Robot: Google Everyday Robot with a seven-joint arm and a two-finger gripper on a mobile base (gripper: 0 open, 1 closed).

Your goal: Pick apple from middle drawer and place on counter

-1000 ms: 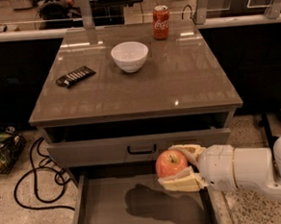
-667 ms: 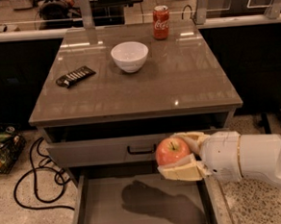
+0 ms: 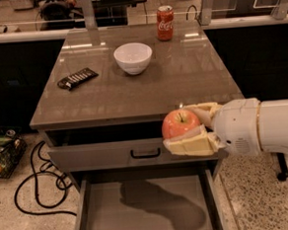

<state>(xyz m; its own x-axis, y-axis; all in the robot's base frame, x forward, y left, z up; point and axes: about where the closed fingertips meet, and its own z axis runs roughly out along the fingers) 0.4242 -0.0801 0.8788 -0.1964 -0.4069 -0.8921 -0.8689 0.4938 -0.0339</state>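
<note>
The gripper (image 3: 177, 126) extends from the right on a thick white arm (image 3: 263, 126). Its two pale fingers (image 3: 191, 144) are pinched on the apple (image 3: 180, 122), one across the top and back of the fruit, the other flat beneath it. The apple sits stem dimple up, held in the air, and its upper part overlaps the front edge of the counter (image 3: 133, 95) in this view

Directly below the gripper, and spreading to its left, the middle drawer (image 3: 99, 214) stands pulled out. Its flat grey floor carries only the dark shadow (image 3: 162, 204) of the arm, well beneath the lower finger. Just under and left of that finger is the front of the shallower drawer (image 3: 87, 155), pulled out a little way, with its dark handle (image 3: 145, 154) near the finger's tip

Beyond the gripper the counter stretches away. A white bowl (image 3: 133, 57) stands on it, back and to the left of the gripper, well apart from it. A red soda can (image 3: 165, 22) stands upright almost straight behind the gripper, near the counter's far edge. A dark flat packet (image 3: 77, 78) lies far to the gripper's left, near the counter's left side

Lower and far left of the gripper, black cables (image 3: 35, 186) loop over the speckled floor beside a basket (image 3: 3, 154)
</note>
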